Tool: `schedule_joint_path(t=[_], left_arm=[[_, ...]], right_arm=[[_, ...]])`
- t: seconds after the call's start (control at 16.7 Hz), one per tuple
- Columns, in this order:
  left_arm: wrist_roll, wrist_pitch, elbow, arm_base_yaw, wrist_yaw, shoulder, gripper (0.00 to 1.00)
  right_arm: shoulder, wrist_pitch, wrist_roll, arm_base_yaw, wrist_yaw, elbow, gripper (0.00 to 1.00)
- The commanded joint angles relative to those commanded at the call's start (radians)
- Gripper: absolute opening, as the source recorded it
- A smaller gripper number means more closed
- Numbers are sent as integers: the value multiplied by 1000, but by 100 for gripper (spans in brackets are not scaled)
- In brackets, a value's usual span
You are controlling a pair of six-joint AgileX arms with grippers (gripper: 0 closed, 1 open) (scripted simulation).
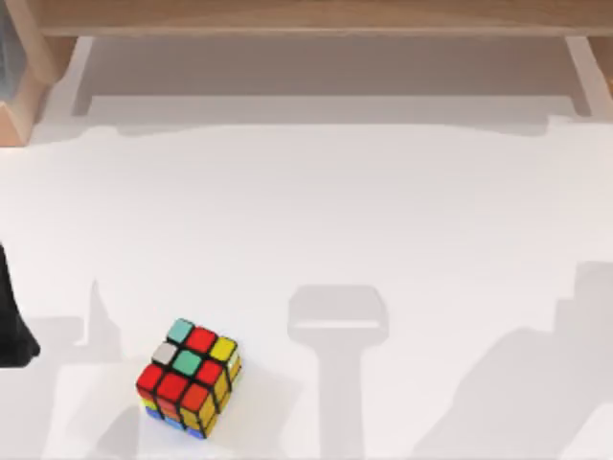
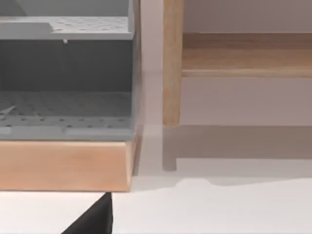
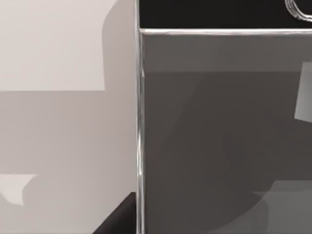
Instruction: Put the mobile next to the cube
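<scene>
The cube stands on the white table near the front left, its top stickers red, teal, yellow and white. The mobile looms very close in the right wrist view. Its dark grey glossy screen, silvery edge and part of the round home button's ring can be seen. A dark piece of my right gripper shows right beside the mobile's edge. My left arm is a dark shape at the table's left edge, left of the cube. A dark piece of the left gripper hangs over the table.
A wooden frame runs along the back of the table. The left wrist view faces a grey perforated shelf unit on a wooden base and a wooden post. Grey shadows lie on the table right of the cube.
</scene>
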Motion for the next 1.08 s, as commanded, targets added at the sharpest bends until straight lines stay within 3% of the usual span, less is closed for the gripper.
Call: schedule_joint_path(t=[0.48, 1.08], left_arm=[[0, 0, 0, 0, 0, 0, 100], [0, 0, 0, 0, 0, 0, 100]], right_arm=[[-25, -94, 134, 157, 4, 145, 0], [75, -260, 364, 572, -33, 291, 0]])
